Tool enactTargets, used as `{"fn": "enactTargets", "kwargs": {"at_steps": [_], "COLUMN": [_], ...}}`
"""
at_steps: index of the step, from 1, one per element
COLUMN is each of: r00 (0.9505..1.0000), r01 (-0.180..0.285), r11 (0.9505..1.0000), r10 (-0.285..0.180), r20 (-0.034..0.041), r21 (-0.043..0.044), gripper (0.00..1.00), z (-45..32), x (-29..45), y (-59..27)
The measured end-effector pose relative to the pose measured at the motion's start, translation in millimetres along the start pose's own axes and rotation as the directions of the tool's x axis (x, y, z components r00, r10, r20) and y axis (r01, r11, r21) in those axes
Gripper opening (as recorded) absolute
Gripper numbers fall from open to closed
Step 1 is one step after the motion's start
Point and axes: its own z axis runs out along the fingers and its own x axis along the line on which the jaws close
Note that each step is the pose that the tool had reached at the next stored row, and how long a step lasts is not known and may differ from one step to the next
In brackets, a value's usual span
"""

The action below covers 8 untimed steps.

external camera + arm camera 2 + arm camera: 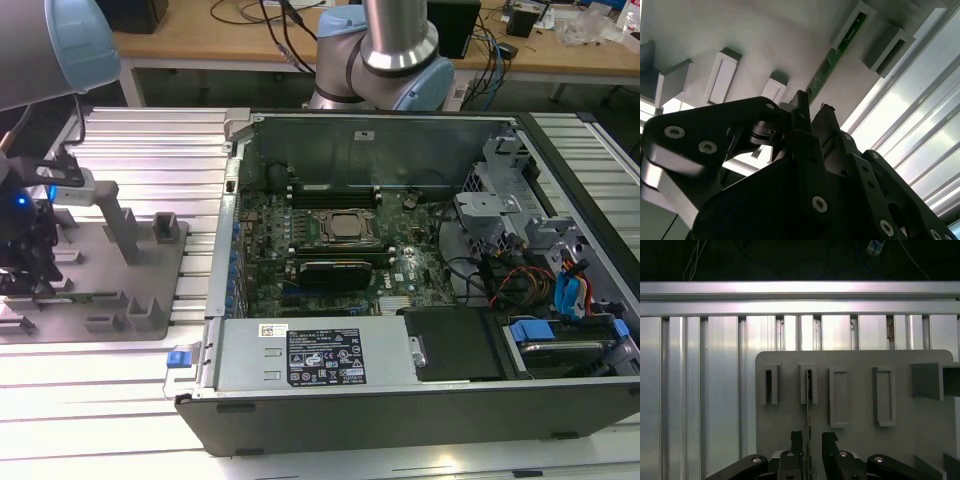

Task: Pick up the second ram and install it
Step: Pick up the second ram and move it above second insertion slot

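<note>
The second ram (pixel 808 400) is a thin green stick standing on edge in a slotted block of the grey tray (pixel 920 430). In the second wrist view the ram (pixel 837 50) runs from that block toward my fingers. My gripper (pixel 812 440) is low over the tray, one black finger on each side of the stick's near end. Small gaps still show beside the stick, so the gripper (pixel 812 110) is open around it. In the exterior view my gripper (pixel 38 285) sits at the tray's (pixel 110 290) left end.
An open computer case (pixel 400 270) lies on the exterior view's right of the tray, with the motherboard (pixel 330 240), CPU socket (pixel 345 228) and long black slots (pixel 335 190) exposed. Upright blocks (pixel 125 225) stand on the tray. A ribbed aluminium table (pixel 700 390) lies underneath.
</note>
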Motion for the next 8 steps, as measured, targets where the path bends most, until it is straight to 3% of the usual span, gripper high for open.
{"fn": "enactTargets", "kwargs": {"at_steps": [8], "r00": [0.9999], "r01": [0.015], "r11": [0.9998], "r10": [-0.015], "r20": [-0.0003], "r21": [0.0088], "gripper": [0.28], "z": [12.4], "x": [0.7], "y": [3.6]}}
